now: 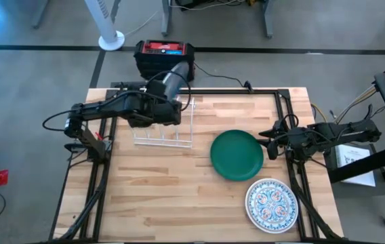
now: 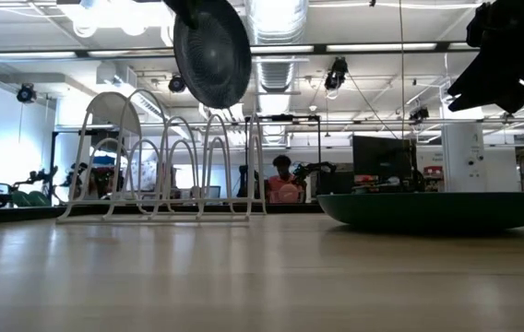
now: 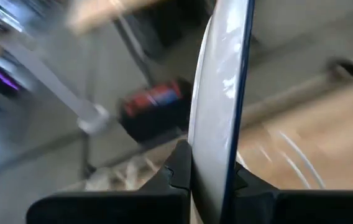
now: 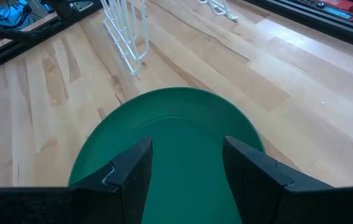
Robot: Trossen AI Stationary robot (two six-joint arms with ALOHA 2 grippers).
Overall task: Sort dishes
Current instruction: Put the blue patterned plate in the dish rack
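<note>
Your left tool (image 3: pixel 209 180) is clamped on the edge of the dark plate (image 2: pixel 211 51), holding it upright in the air above the rack (image 2: pixel 165 166). From here, I'd say line the plate's edge with one gap between the wire loops, keep it vertical, and lower slowly so it doesn't knock the wires; release only once the rim sits at the base. Your right tool (image 4: pixel 186 171) hovers with fingers spread over the near edge of the green plate (image 1: pixel 236 154), which lies flat on the tabletop (image 1: pixel 158 196). The floral plate (image 1: pixel 271 204) waits near the front right corner
</note>
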